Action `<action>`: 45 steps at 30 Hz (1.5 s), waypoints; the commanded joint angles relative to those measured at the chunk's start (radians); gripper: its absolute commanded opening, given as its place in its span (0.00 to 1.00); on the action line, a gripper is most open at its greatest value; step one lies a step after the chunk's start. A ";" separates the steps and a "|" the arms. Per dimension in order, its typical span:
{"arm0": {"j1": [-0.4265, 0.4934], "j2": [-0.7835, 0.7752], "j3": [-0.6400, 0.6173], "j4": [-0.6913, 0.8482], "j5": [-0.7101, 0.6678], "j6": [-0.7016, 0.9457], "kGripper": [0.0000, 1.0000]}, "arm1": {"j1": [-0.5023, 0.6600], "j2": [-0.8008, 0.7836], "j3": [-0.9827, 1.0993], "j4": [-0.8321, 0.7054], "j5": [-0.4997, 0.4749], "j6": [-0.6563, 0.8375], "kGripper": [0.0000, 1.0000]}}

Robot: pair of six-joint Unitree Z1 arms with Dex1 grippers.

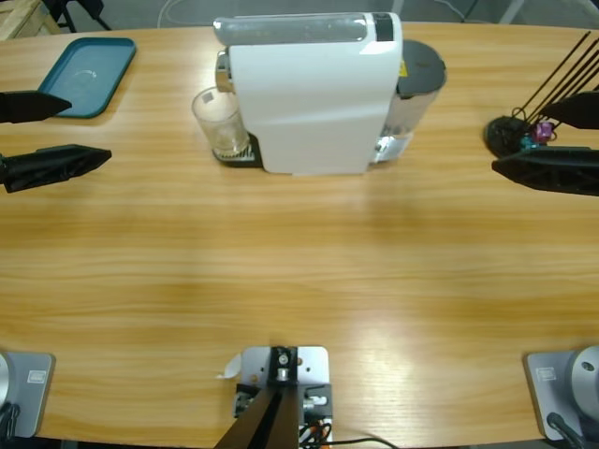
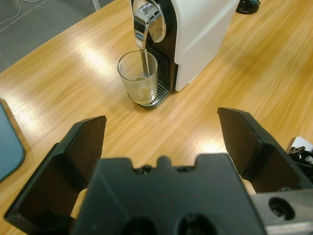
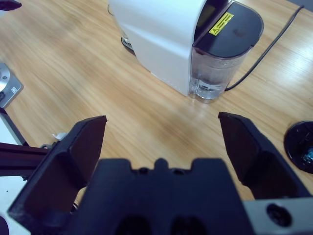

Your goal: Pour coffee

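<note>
Stretching wide under everything is the long, pale wooden tabletop, and both arms reach in over it from opposite side edges. Ahead of both sets of jaws, between the two grippers, stands the boxy white capsule coffee machine with a chrome spout and a clear water tank with a dark grey lid at its back. The left gripper hangs with its black jaws spread wide apart, nothing between them; the right gripper is the same, jaws well apart and holding nothing. Off beside the left jaws lies a flat teal plastic tray with rounded corners. Straight ahead of the left jaws, well apart from them, a small clear drinking glass stands upright on the machine's drip grille under the spout. A thin stream of coffee runs down into it. Close by the right jaws sits a black wire capsule stand with small blue and purple capsules.
</note>
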 commanded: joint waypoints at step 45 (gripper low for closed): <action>0.093 0.044 -0.087 0.152 -0.254 0.222 1.00 | -0.006 0.021 -0.018 0.049 0.039 -0.004 1.00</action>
